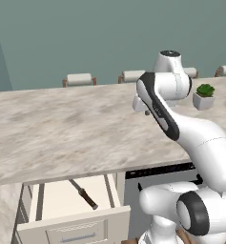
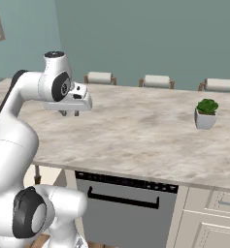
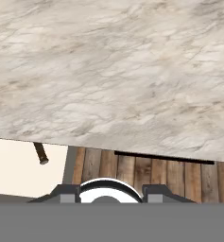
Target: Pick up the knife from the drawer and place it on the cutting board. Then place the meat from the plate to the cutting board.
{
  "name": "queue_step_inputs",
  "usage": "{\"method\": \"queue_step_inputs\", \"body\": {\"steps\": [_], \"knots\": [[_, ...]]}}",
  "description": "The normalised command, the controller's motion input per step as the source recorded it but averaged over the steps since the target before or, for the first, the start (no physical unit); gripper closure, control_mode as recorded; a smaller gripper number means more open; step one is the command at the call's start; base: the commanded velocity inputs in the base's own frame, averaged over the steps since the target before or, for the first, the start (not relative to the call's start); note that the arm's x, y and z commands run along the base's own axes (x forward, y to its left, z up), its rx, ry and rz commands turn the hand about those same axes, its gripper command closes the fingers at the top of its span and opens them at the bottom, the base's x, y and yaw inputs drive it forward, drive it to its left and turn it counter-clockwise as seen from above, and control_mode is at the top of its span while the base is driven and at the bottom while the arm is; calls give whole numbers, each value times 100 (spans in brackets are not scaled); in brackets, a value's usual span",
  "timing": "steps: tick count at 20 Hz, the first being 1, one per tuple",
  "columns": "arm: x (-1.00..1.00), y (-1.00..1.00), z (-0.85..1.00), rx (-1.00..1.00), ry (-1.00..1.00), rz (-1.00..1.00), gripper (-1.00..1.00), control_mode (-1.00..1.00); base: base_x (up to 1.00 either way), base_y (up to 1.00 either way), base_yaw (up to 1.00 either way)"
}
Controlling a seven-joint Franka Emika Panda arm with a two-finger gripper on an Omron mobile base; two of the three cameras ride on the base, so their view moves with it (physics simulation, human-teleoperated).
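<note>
1. Drawer (image 1: 71, 228): cream-beige, panelled front with a slim silver bar handle, pulled out from under the front edge of the counter (image 1: 76, 133).
2. Knife (image 1: 84, 193): lies flat on the drawer floor, set diagonally, dark brown handle toward the drawer front, grey blade running back under the counter edge. The hand view shows the handle end (image 3: 40, 153) just below that edge.
3. Dishwasher front (image 2: 126, 208): grey, dark horizontal handle, under the counter beside the drawer.
4. Counter: marbled beige-grey slab, wide and level.
5. Gripper (image 2: 69, 113): above the counter, apart from its surface, fingers pointing down. Nothing sits between the fingers; whether they are parted or pressed together, I cannot tell.
6. Potted plant (image 2: 206, 114): green leaves in a small white pot, upright on the counter, well apart from the gripper.
7. Chairs (image 2: 100, 77): pale backs behind the counter's far edge.
</note>
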Motion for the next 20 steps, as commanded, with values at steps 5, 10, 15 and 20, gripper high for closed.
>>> {"method": "queue_step_inputs", "body": {"steps": [5,10,15,20], "knots": [[-24,0,0,0,-3,0,-100,-100,0,0,0],[-62,0,0,0,-3,0,-100,-100,0,0,0],[-53,6,-1,6,-1,0,-100,-100,0,0,0],[-51,15,-10,8,0,0,-100,-100,0,0,0]]}}
